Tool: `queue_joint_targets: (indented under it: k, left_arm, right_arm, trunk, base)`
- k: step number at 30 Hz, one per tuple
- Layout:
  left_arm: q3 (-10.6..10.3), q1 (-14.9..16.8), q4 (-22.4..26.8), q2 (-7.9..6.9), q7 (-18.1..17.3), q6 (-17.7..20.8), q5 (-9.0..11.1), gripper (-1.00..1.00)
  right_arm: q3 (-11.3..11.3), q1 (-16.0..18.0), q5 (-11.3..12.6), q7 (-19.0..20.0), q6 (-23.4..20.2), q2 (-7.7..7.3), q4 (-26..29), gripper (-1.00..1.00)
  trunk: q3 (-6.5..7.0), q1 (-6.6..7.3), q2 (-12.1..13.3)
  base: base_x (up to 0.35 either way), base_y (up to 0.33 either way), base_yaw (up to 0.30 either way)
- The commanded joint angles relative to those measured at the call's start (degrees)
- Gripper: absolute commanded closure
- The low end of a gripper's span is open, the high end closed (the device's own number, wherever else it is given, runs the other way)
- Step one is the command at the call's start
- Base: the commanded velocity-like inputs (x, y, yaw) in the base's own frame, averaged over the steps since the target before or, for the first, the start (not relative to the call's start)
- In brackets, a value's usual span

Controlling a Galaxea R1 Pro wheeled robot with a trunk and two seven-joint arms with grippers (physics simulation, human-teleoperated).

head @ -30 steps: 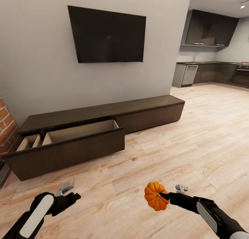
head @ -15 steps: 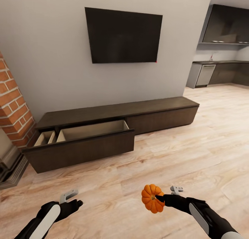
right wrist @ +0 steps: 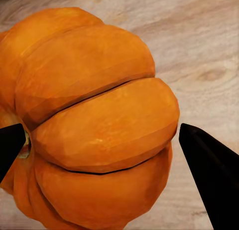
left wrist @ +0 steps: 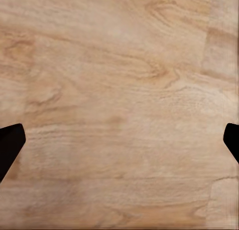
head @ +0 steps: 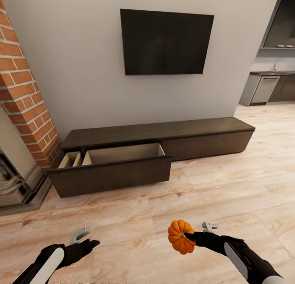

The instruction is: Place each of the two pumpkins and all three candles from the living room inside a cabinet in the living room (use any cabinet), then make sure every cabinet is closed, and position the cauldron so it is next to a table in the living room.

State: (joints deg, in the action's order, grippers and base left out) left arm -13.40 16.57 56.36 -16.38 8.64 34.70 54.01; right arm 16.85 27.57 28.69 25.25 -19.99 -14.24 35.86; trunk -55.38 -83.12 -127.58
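Head view: the right gripper (head: 185, 236) is clamped on an orange pumpkin (head: 179, 236), held above the wood floor (head: 229, 185). Left gripper (head: 87, 239) hangs with fingers spread apart. Ahead, the dark cabinet (head: 205, 130) has its left drawer (head: 114, 169) pulled open.

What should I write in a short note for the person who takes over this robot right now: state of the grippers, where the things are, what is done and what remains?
Right gripper: shut on a pumpkin, held above the wood floor.
Left gripper: open and empty, over the floor.
Cabinet: ahead by the wall, below the TV. Its left drawer is pulled open; the part of its inside that is visible looks empty.
Done: one pumpkin picked up, drawer open.
Left: drive closer, put this pumpkin in the drawer, fetch the other pumpkin and three candles, close the cabinet, set the cauldron next to a table.
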Motion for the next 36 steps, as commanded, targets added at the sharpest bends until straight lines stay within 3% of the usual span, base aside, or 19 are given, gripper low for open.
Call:
queue_joint_targets:
  k: [1,9,22,30,36]
  left_arm:
    - [-0.2,0.0,-0.4,-0.19,-0.3,0.0,0.6,-1.00]
    - [-0.1,0.0,-1.8,-0.72,-1.7,-0.1,0.4,-1.00]
    - [0.0,0.0,-2.2,-1.70,-1.9,-0.4,0.6,-1.00]
    - [-0.1,0.0,-2.2,-1.65,-2.0,-0.4,0.6,-1.00]
    - [-0.1,0.0,-2.2,-1.64,-2.0,-0.4,0.6,-1.00]
  right_arm:
    - [0.2,0.0,0.6,-0.3,-0.3,-0.04,-0.1,1.00]
    - [0.2,0.0,0.5,-0.4,0.4,0.01,-0.4,1.00]
    - [0.2,0.0,0.7,-0.3,2.1,-0.02,-1.2,1.00]
    - [0.2,0.0,0.5,-0.4,1.9,0.85,-1.5,1.00]
    - [0.2,0.0,0.4,-0.4,1.9,0.96,-1.6,1.00]
  trunk:
    - [-0.11,0.01,0.0]
    - [-0.61,0.01,0.0]
    - [-1.23,0.01,0.0]
    - [-1.24,0.01,0.0]
    - [-1.24,0.01,0.0]
  base:
    - [0.000,0.000,0.215]
    - [0.015,0.000,0.215]
    - [0.240,0.116,0.168]
    - [-0.164,0.211,0.018]
    - [-0.068,0.055,0.225]
